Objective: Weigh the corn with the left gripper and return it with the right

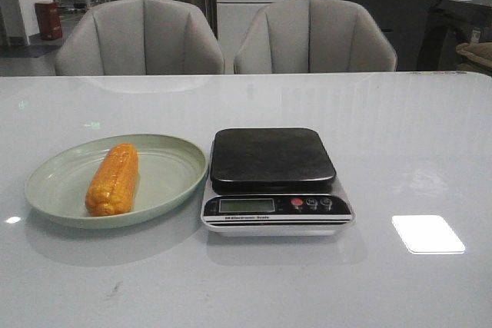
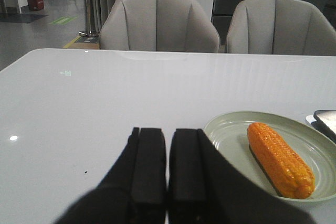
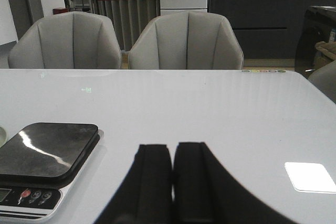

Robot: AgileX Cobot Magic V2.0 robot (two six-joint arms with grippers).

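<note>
The orange-yellow corn [image 1: 113, 179] lies on a pale green plate [image 1: 165, 183] left of the scale [image 1: 273, 178], whose dark platform is bare. In the left wrist view the corn [image 2: 280, 158] lies on the plate [image 2: 231, 132], ahead and to the right of my left gripper [image 2: 169, 132]. The left gripper is part open and empty, over the bare table left of the plate. My right gripper [image 3: 172, 148] is part open and empty, over the table right of the scale [image 3: 44, 156]. Neither gripper shows in the front view.
Two grey chairs [image 1: 142, 36] [image 1: 314, 34] stand behind the far edge of the white table [image 1: 400, 136]. A bright patch of reflected light [image 1: 427, 233] lies on the table right of the scale.
</note>
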